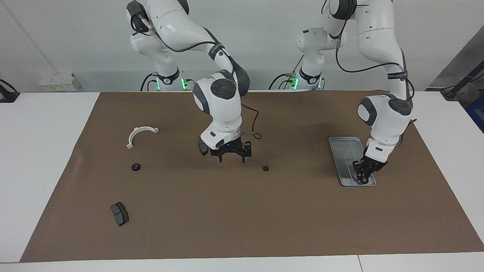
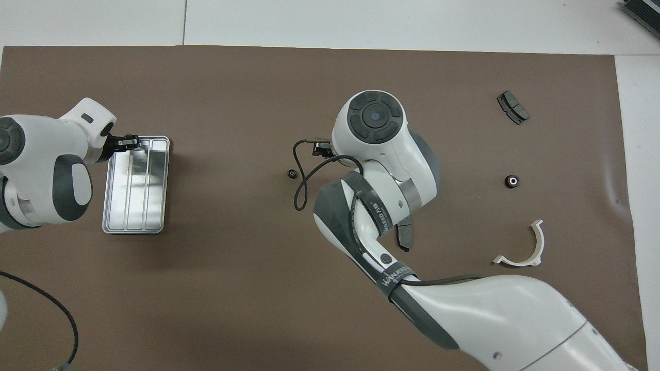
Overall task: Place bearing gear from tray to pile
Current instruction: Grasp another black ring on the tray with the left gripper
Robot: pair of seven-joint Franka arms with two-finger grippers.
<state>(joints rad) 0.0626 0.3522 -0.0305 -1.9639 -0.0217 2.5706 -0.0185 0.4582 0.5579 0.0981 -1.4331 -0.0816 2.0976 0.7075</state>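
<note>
**A:** Silver-grey metal, that tray [image 1: 345,151]. It sits at the left arm's end of the desk, with its long axis running away from the robots. Where is the bearing gear [image 1: 363,181]?

**B:** It's a small dark ring in the tray, at the end farther from the robots. The left end effector [image 1: 365,176] is down on it with its fingertips drawn together around it. I'd say it's pinched but not lifted.

**A:** And the pile?

**B:** It's well apart from the tray, toward the right arm's end of the desk. There's a white bracket [image 1: 141,134], a brake pad [image 1: 120,213], and another gear [image 1: 135,166] near the bracket. From the left end effector, the pile lies straight along the desk's length.

**A:** What about the right arm?

**B:** The right end effector [image 1: 231,158] hangs over the middle of the mat [image 1: 242,226], fingers apart and empty. A second brake pad [image 2: 405,237] is partly hidden beside it. A loose gear [image 1: 266,168] lies just beside it too, on the tray's side.

**A:** So the right arm is nearer the pile.

**B:** Yes. The left arm probably has to carry its gear toward the middle.
</note>
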